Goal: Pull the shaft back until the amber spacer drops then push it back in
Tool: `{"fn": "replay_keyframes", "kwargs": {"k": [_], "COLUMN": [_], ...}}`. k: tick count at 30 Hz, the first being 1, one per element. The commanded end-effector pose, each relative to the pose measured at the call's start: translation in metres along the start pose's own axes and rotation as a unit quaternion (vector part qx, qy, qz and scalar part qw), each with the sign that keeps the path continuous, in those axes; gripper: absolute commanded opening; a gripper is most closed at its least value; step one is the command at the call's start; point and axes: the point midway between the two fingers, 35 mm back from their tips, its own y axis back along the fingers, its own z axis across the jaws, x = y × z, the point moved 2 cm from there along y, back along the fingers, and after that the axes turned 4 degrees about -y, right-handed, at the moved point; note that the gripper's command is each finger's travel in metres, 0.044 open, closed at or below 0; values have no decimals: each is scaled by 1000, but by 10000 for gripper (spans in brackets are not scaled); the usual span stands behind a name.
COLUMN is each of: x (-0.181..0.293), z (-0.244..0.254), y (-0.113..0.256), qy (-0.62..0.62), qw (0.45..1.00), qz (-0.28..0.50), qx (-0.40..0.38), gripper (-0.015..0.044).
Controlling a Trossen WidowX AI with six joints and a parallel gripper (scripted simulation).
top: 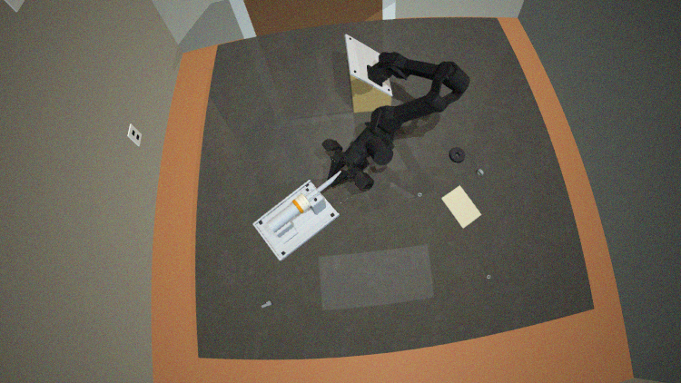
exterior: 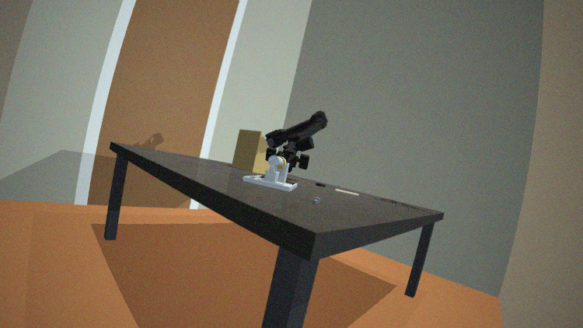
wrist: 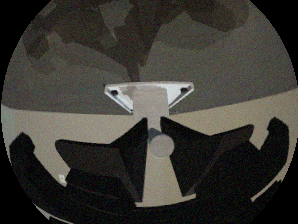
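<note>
The white fixture's base plate lies on the table. The big housing block looks like a pale cylinder along it. The amber spacer is a thin ring around the shaft line, beside the housing's end. A cream ring sits on its other side, towards the upright post. The pale shaft sticks out past the post. My gripper is shut on the shaft's outer part. How deep the shaft reaches inside the housing is hidden.
A tan block with a white panel stands at the back. A black ring, a cream card and small grey parts lie on the table.
</note>
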Motion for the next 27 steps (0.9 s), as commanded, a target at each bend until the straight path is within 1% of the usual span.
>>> {"fn": "replay_keyframes", "kwargs": {"k": [1,27], "x": [0,-2], "z": [0,0], "y": [1,3], "qy": [-2,-2], "qw": [1000,1000], "qz": [-1,-1], "qx": [0,0], "gripper": [0,0]}}
